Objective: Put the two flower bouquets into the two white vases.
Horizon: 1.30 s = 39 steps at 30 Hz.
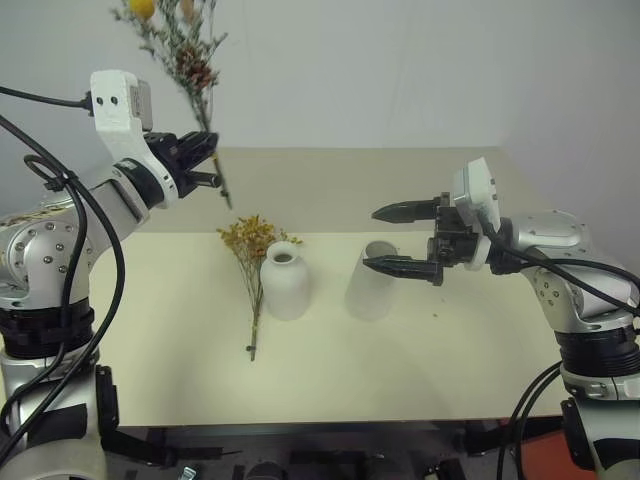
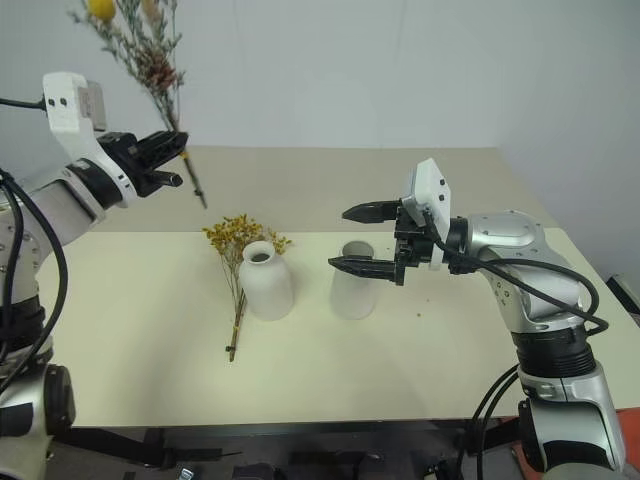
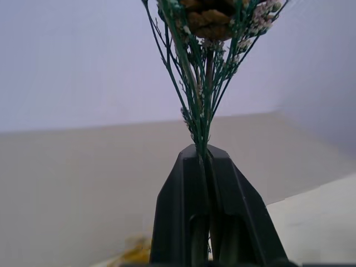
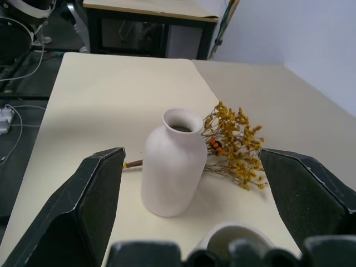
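High on the robot's left, well above the desk [image 1: 180, 330], the left end effector [image 1: 203, 160] is clenched on the stems of the dried bunch [image 1: 180, 45], which stands nearly upright: heads with the yellow ball up and leaning slightly left, cut stem ends poking out below the fingers and pointing down toward the desk. That long axis is what the coming move turns on, since the stem ends already face downward, and both vases lie below and to the right of them. The bottle vase [image 1: 285, 282] is the nearer of the two, standing down and slightly right of the stems; its neck is narrow, so I judge the stems would have to be brought straight over the mouth before lowering. The cylinder vase [image 1: 372, 280] stands further right with a wide mouth, and the right end effector [image 1: 400, 238] hovers over it, fingers spread wide, one above the rim and one at its level, grasping nothing. The yellow spray [image 1: 252, 275] lies flat on the desk just beside the bottle vase on its left, blossoms away from the robot, stem toward it, so the left arm is the nearer one for that too.
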Motion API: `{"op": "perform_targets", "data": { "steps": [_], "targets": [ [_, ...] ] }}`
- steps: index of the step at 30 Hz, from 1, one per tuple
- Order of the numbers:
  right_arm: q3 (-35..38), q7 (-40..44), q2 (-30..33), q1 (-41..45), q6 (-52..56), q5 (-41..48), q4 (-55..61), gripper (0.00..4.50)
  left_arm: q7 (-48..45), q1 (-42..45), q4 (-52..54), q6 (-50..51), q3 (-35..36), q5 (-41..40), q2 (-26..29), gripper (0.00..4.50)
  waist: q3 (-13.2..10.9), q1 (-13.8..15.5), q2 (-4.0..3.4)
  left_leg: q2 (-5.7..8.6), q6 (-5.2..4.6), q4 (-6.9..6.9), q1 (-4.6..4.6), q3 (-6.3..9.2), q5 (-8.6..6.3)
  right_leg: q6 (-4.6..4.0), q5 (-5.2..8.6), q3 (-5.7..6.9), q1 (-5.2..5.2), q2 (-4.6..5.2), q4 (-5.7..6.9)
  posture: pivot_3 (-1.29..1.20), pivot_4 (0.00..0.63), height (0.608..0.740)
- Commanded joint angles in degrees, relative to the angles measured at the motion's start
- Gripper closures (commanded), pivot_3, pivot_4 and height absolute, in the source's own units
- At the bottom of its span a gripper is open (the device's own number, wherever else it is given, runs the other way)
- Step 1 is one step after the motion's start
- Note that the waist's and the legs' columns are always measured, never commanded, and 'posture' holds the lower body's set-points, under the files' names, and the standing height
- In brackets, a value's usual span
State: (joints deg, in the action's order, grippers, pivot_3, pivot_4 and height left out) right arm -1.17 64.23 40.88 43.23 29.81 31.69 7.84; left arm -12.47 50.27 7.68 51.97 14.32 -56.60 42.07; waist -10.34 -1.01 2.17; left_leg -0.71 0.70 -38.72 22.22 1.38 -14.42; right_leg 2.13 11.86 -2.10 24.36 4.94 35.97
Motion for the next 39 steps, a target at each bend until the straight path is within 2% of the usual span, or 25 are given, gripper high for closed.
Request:
{"op": "perform_targets", "data": {
  "steps": [1, 3, 7, 12, 26, 36, 39],
  "targets": [
    [1.4, -1.1, 1.2, 0.0, 2.1, 0.6, 2.5, 0.0, -13.4, 0.9, -0.1, -6.4, -2.0, 2.3, -0.5, 4.45, 0.0, -0.1, 0.0, 0.0, 0.0, 0.0, -0.01, 0.0, 0.0, 0.0, 0.0, -0.01, 0.0, 0.0, 0.01, 0.0, 0.15, 0.74],
    [1.6, -1.4, 1.7, -0.4, 3.2, 0.9, 3.3, 0.0, -22.1, -0.2, -0.7, -11.1, -3.6, 4.1, -1.6, 4.45, 0.0, 0.0, 0.0, 0.0, 0.0, 0.0, -0.02, -0.01, 0.0, 0.0, 0.0, 0.0, -0.01, -0.01, 0.01, 0.0, 0.15, 0.74],
    [1.4, -2.4, 2.7, -0.7, 5.5, 0.5, 4.4, 0.0, -33.8, -2.7, -2.3, -18.4, -4.8, 6.9, -4.3, 4.45, 0.0, 0.0, 0.0, -0.01, -0.02, -0.03, 0.01, -0.02, -0.01, 0.01, 0.01, 0.0, -0.01, -0.01, -0.01, 0.0, 0.15, 0.74],
    [1.3, -2.7, 4.5, -0.2, 8.1, 0.4, 4.9, 0.0, -41.2, -5.3, -4.7, -22.8, -6.5, 11.1, -5.3, 4.45, 0.0, 0.0, 0.0, -0.02, -0.06, -0.04, 0.0, -0.02, -0.02, 0.01, 0.01, 0.0, -0.01, -0.01, -0.01, 0.0, 0.15, 0.74],
    [1.7, -2.6, 5.5, -0.4, 8.3, 0.6, 5.3, 0.0, -42.1, -8.7, -6.7, -25.6, -7.4, 18.9, -7.0, 4.45, 0.0, 0.1, 0.0, -0.04, -0.13, -0.07, 0.01, 0.0, -0.06, 0.03, 0.02, 0.01, -0.01, -0.02, -0.01, 0.0, 0.15, 0.74],
    [1.6, -2.7, 5.3, -0.1, 8.2, 0.5, 5.3, 0.0, -41.4, -12.0, -4.8, -25.5, -6.9, 20.2, -8.0, 4.45, 0.0, 0.0, 0.0, -0.05, -0.14, -0.07, 0.0, 0.0, -0.07, 0.03, 0.02, 0.0, -0.01, -0.03, 0.0, 0.0, 0.15, 0.74],
    [0.4, -2.6, 4.6, 2.3, 8.1, -0.1, 4.4, 0.0, -41.2, -13.5, -4.0, -26.0, -6.7, 20.7, -8.3, 4.45, 0.0, 0.0, 0.0, -0.05, -0.14, -0.07, 0.02, 0.0, -0.07, 0.03, 0.02, 0.01, -0.01, -0.03, -0.01, 0.0, 0.15, 0.74]
  ]
}}
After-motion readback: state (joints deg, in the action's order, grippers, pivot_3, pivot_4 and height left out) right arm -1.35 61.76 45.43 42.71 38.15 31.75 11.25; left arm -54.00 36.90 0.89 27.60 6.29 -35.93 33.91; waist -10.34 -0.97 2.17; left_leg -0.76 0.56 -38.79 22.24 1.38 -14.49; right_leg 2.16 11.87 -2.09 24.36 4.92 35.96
